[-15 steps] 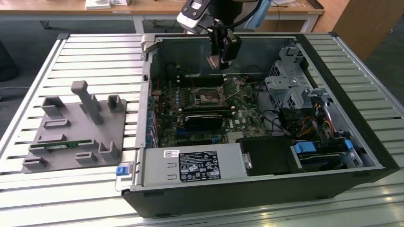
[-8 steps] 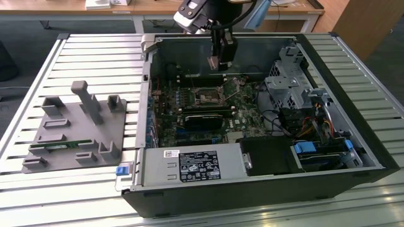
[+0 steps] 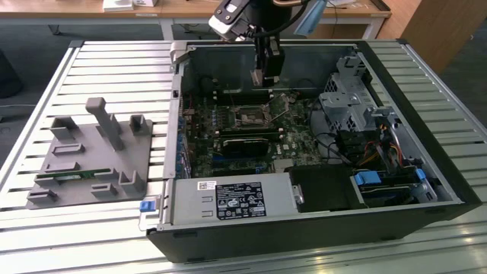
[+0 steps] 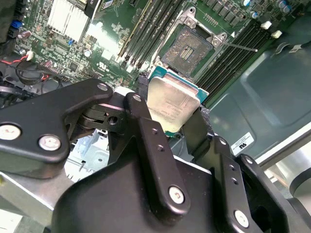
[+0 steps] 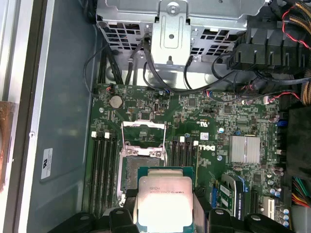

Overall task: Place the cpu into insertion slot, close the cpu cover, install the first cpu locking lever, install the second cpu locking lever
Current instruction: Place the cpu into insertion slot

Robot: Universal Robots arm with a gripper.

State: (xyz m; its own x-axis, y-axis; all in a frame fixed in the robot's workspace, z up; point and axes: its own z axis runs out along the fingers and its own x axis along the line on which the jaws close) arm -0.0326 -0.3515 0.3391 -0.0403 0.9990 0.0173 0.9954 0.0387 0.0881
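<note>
My gripper (image 3: 266, 79) hangs inside the open computer case, shut on the cpu (image 4: 170, 104), a flat square chip with a dull silver top and green edge. In both wrist views the black fingers (image 4: 141, 116) clamp two opposite edges of the cpu (image 5: 165, 199). The insertion slot (image 3: 247, 117) lies below the gripper on the green board, its dark centre bare (image 4: 187, 48) and partly hidden behind the chip (image 5: 130, 172). The cpu cover (image 5: 143, 124) stands swung open at the slot's far side. A thin locking lever (image 4: 240, 47) sticks out beside the slot.
Memory slots (image 5: 104, 165) flank the socket. A silver heat sink (image 5: 245, 148), a metal drive cage (image 3: 350, 103) with cables and a power supply (image 3: 228, 200) crowd the case. A grey fixture (image 3: 91, 154) sits on the slatted table at the exterior view's left.
</note>
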